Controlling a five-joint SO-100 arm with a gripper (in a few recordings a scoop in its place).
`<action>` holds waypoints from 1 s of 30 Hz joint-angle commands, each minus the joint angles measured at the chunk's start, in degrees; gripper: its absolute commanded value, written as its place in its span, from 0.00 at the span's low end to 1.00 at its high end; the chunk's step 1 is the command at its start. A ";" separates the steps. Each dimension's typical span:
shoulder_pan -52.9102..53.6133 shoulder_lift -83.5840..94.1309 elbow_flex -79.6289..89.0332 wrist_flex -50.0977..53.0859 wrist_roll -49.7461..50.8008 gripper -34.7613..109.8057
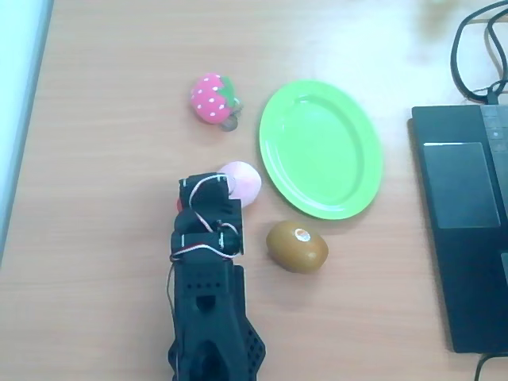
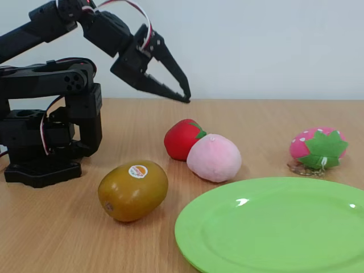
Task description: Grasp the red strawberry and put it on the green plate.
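Note:
The red strawberry (image 2: pixel 181 139) lies on the wooden table, touching the pale pink ball (image 2: pixel 214 158) on its right. In the overhead view just a red sliver of the strawberry (image 1: pixel 180 205) peeks out at the left of the black arm. My gripper (image 2: pixel 185 96) hangs in the air well above the strawberry, pointing down and to the right; its fingertips meet and hold nothing. The green plate (image 2: pixel 273 227) sits in the foreground of the fixed view. From above, the green plate (image 1: pixel 320 148) lies right of the gripper (image 1: pixel 208 194).
A brown kiwi (image 1: pixel 297 246) rests near the plate's lower edge, and a pink white-dotted plush strawberry (image 1: pixel 213 98) lies at the plate's upper left. A dark laptop (image 1: pixel 468 222) and cables (image 1: pixel 476 55) take up the right side. The arm's base (image 2: pixel 42 142) stands at the left.

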 commanded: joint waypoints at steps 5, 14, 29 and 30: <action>-1.05 -6.94 -4.92 0.53 -1.23 0.43; -3.87 -22.68 -6.15 1.49 -9.93 0.56; -5.01 -38.50 -18.28 14.15 -31.73 0.60; -4.92 -39.02 -18.98 15.12 -33.13 0.60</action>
